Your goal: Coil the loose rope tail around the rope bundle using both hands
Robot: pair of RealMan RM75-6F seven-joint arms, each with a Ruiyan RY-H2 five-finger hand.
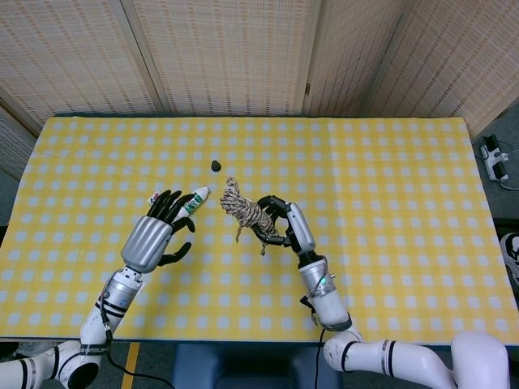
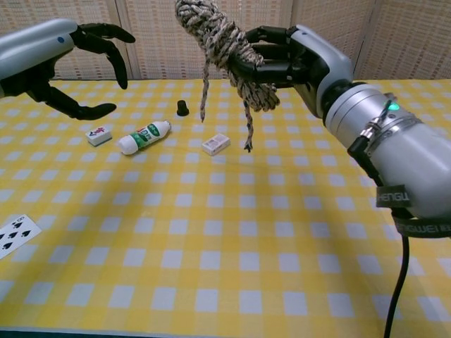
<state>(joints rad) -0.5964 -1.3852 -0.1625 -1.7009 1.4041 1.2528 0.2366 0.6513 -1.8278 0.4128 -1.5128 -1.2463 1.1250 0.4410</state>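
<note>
1. A playing card (image 2: pixel 15 236) lies nearest, at the table's (image 2: pixel 232 232) 8 o'clock edge in the chest view.
2. The right hand (image 2: pixel 299 60) grasps the rope bundle (image 2: pixel 224 44) above the table, its fingers (image 2: pixel 248 69) wrapped around the lower coils; two loose tails (image 2: pixel 247 125) dangle below.
3. The left hand (image 2: pixel 67 67) is released, fingers spread, at the bundle's 9 o'clock, well apart.
4. A small bottle (image 2: pixel 144 137), tile (image 2: pixel 99 134), white block (image 2: pixel 215 144) and black cap (image 2: pixel 182 108) lie beyond.

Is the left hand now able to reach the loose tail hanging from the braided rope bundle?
Probably yes: the left hand is open, and nothing stands between it and the loose tail.
</note>
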